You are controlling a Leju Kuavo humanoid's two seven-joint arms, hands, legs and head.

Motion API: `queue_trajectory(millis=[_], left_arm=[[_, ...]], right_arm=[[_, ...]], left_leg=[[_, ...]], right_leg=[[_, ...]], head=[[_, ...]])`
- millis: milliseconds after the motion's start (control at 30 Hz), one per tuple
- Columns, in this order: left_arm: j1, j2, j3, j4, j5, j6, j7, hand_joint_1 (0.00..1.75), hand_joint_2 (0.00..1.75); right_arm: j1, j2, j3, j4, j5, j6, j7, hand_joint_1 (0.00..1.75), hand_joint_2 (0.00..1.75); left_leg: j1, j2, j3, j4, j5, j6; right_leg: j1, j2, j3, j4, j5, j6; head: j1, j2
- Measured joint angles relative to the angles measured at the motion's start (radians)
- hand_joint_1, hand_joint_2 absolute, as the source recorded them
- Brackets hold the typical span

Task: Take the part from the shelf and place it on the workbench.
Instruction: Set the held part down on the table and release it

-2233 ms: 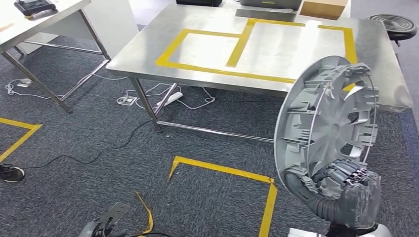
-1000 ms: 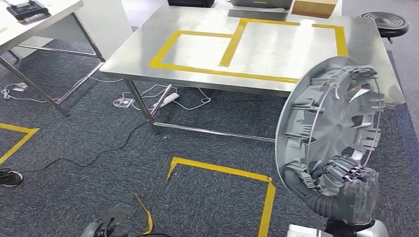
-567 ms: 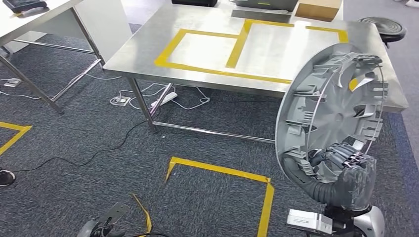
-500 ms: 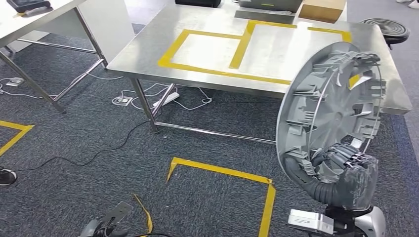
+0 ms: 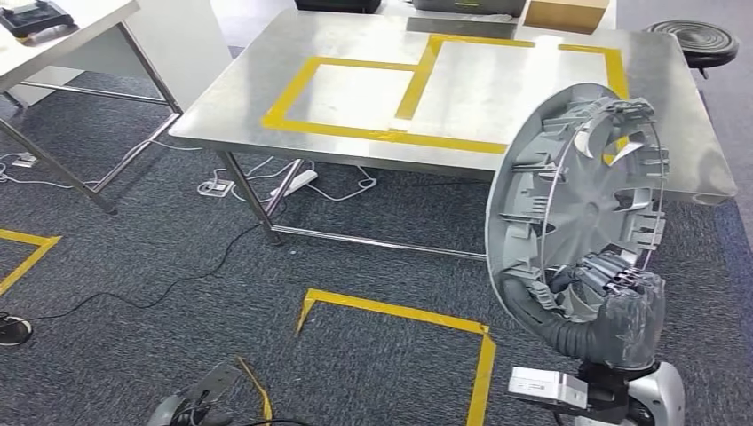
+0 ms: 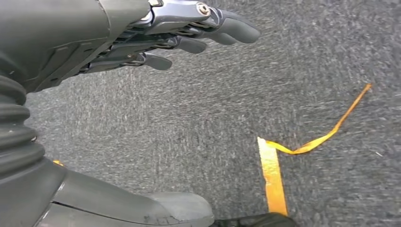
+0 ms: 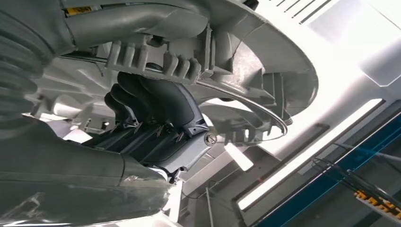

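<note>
Shifted since 2.2 s ago: whole view swung slightly, workbench [image 5: 266,84] edge now nearer and lower in frame, so camera and body moving, not the furniture. Closer approach to the bench, in short. Hubcap-like part [image 5: 568,200] still carried upright on edge, ribbed inner face toward the camera, low on the right of the head view, overlapping the bench's near right corner in the picture but not resting on it. Right hand [image 5: 617,315] wrapped round the part's lower rim, fingers [image 7: 142,101] curled through an opening and hooked over the wire ring, grip firm by the look of it. Left hand [image 6: 156,35] hanging low over grey carpet, fingers loosely apart and extended, holding nothing. Loose strip of yellow tape [image 6: 321,137] curling up off the floor near it.

Meaning for the task: part already off the shelf and in transit; placing not yet done. Yellow-taped rectangles [image 5: 355,93] on the bench top likely the target. Remaining, as a judgement: a little more approach, then a lift over the edge and a tilt from upright to flat. Risk worth noting: rim catching the bench edge during that tilt.
</note>
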Motion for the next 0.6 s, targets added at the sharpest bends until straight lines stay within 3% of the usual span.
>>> queue_trajectory(millis=[67, 100, 133, 200, 233, 300, 400, 467, 533, 567, 600], left_arm=[[0.003, 0.000, 0.000, 0.000, 0.000, 0.000, 0.000, 0.00, 1.75], [0.004, 0.000, 0.000, 0.000, -0.001, 0.000, 0.000, 0.00, 1.75], [0.005, 0.001, 0.000, 0.000, -0.001, 0.000, 0.000, 0.00, 1.75], [0.005, 0.002, 0.000, 0.000, -0.001, 0.000, 0.000, 0.00, 1.75], [0.004, 0.002, 0.000, 0.000, -0.001, 0.000, 0.000, 0.00, 1.75], [0.003, 0.001, 0.000, 0.000, -0.001, 0.000, 0.000, 0.00, 1.75], [0.004, 0.001, 0.000, 0.001, -0.002, 0.001, 0.000, 0.00, 1.75], [0.004, 0.002, 0.000, 0.001, -0.002, 0.002, 0.000, 0.00, 1.75], [0.005, 0.001, -0.001, 0.001, -0.002, 0.002, 0.000, 0.00, 1.75], [0.006, 0.001, -0.001, 0.001, -0.003, 0.002, 0.000, 0.00, 1.75], [0.007, 0.001, -0.001, 0.001, -0.003, 0.002, 0.000, 0.00, 1.75]], right_arm=[[-0.001, 0.000, 0.000, 0.005, 0.000, 0.000, 0.000, 1.75, 1.75], [-0.001, 0.000, 0.000, 0.006, 0.000, 0.000, 0.000, 1.75, 1.75], [-0.001, 0.000, 0.000, 0.008, 0.000, 0.000, 0.000, 1.75, 1.75], [-0.003, 0.000, 0.000, 0.009, 0.000, 0.000, -0.001, 1.75, 1.75], [-0.005, 0.000, 0.000, 0.010, 0.000, 0.000, 0.000, 1.75, 1.75], [-0.008, 0.000, 0.001, 0.010, 0.000, -0.001, 0.000, 1.75, 1.75], [-0.013, 0.000, 0.003, 0.010, 0.000, -0.002, 0.000, 1.75, 1.75], [-0.019, 0.000, 0.004, 0.010, 0.000, -0.002, 0.000, 1.75, 1.75], [-0.022, 0.000, 0.006, 0.011, 0.001, -0.002, -0.001, 1.75, 1.75], [-0.022, 0.000, 0.007, 0.011, 0.001, -0.002, -0.001, 1.75, 1.75], [-0.022, 0.000, 0.008, 0.012, 0.001, -0.002, -0.002, 1.75, 1.75]], left_leg=[[0.002, 0.000, -0.073, 0.104, -0.019, -0.005], [0.003, 0.000, -0.088, 0.111, 0.001, -0.005], [0.003, 0.000, -0.084, 0.079, 0.040, -0.005], [0.003, 0.000, -0.043, -0.042, 0.130, -0.004], [0.003, 0.000, -0.022, -0.099, 0.151, 0.000], [0.001, -0.001, -0.003, -0.149, 0.149, 0.013], [0.004, -0.002, 0.008, -0.158, 0.135, 0.037], [0.004, -0.003, 0.019, -0.158, 0.128, 0.049], [0.001, -0.003, 0.027, -0.158, 0.118, 0.056], [0.000, -0.003, 0.033, -0.157, 0.112, 0.057], [-0.002, -0.004, 0.041, -0.157, 0.105, 0.058]], right_leg=[[0.000, 0.002, 0.008, 0.000, -0.009, -0.003], [-0.001, 0.003, 0.014, 0.000, -0.014, -0.002], [-0.002, 0.005, 0.023, 0.000, -0.020, 0.000], [-0.003, 0.007, 0.040, 0.000, -0.034, 0.009], [-0.001, 0.008, 0.045, 0.002, -0.042, 0.016], [0.003, 0.009, 0.048, 0.002, -0.050, 0.029], [0.003, 0.006, 0.053, 0.010, -0.060, 0.045], [0.002, 0.002, 0.013, 0.086, -0.098, 0.050], [0.002, 0.001, -0.067, 0.222, -0.150, 0.052], [0.002, 0.001, -0.103, 0.272, -0.160, 0.052], [0.003, 0.001, -0.121, 0.287, -0.150, 0.050]], head=[[0.000, 0.000], [0.000, 0.000], [0.000, 0.000], [0.000, 0.000], [-0.001, 0.000], [-0.001, 0.000], [0.000, 0.000], [0.005, 0.000], [0.009, 0.000], [0.009, 0.000], [0.010, 0.000]])
